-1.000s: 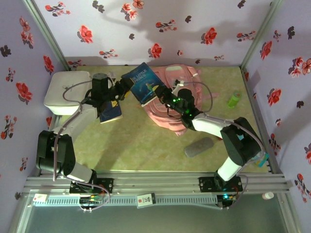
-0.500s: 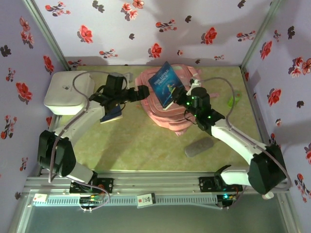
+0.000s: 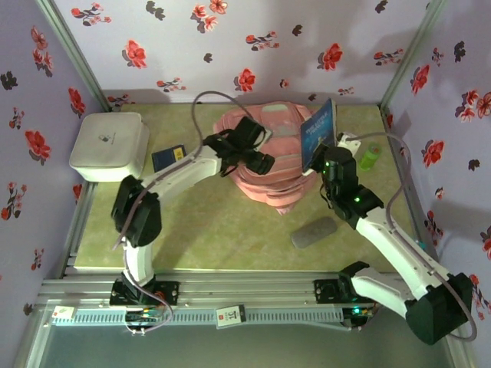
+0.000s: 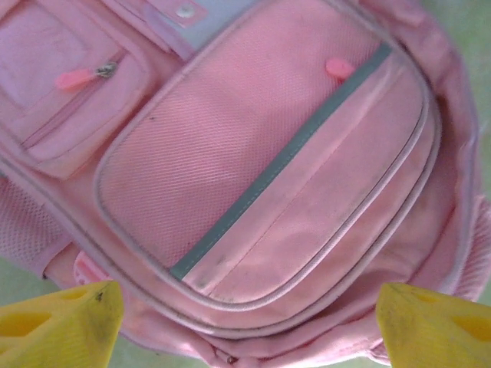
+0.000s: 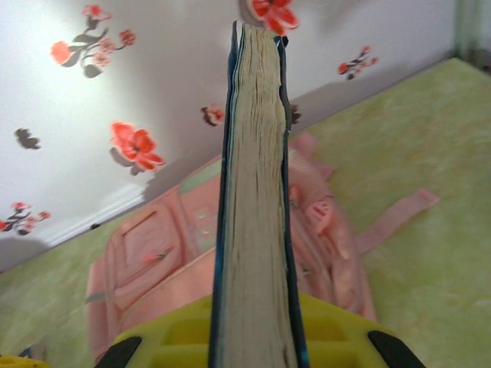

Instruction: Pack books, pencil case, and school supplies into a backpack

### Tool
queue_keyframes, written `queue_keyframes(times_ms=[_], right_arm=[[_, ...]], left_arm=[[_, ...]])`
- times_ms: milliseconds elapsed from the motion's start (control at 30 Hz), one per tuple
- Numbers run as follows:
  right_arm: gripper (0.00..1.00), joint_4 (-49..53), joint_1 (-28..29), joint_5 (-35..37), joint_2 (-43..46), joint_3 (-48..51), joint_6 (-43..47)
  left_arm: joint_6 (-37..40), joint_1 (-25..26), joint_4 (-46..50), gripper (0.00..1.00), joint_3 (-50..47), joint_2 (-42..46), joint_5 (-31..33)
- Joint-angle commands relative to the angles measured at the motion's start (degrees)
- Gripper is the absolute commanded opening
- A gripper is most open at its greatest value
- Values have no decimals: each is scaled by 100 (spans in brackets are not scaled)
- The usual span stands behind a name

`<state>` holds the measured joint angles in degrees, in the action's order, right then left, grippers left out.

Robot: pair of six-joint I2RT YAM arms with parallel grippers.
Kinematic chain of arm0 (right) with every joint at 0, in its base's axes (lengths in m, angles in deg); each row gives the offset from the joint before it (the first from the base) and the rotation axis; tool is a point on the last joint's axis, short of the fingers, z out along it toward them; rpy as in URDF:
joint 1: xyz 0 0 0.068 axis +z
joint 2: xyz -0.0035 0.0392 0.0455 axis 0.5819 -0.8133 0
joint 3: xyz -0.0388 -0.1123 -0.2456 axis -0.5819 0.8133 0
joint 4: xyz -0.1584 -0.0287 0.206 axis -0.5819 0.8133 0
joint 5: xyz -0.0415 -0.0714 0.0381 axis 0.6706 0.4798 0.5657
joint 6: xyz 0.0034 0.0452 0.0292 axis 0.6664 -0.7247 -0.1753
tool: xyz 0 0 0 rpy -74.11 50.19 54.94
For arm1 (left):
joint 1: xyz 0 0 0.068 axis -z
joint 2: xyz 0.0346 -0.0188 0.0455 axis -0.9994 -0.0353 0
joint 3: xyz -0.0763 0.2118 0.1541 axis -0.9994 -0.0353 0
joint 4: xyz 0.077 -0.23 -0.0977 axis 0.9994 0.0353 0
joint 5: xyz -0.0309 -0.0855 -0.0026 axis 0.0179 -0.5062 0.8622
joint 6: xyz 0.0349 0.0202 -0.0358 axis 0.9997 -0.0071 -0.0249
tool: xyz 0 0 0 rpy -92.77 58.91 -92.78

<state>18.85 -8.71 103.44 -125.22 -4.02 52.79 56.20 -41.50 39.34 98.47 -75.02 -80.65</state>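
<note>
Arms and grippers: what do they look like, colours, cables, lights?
The left arm and right arm have white links with black joints. A grey cable loops along each. Green lights glow on the right wrist. The fingers are yellow.

Overhead view, close wrist views, backpack (image 3: 280, 178) shared

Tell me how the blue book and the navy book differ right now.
The blue book stands on edge, clamped in the right end effector by the backpack; the navy book lies flat on the table beside the white box, held by nothing. The blue book's cover is lighter and illustrated; the navy book's is darker. Both are outside the backpack.
</note>
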Motion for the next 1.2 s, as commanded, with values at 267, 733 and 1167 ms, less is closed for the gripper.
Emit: queue_keyframes(times_ms=[267,733,1167], right_arm=[[9,80,-356,305,370,253,-299],[9,72,-420,-13,245,407,-644],[10,264,-485,120,373,330,-529]], left_arm=[[1585,489,915,70,1300,-1482,455],[1693,522,737,51,1755,-2079,1095],[1721,517,885,45,1951,-2345,1238]])
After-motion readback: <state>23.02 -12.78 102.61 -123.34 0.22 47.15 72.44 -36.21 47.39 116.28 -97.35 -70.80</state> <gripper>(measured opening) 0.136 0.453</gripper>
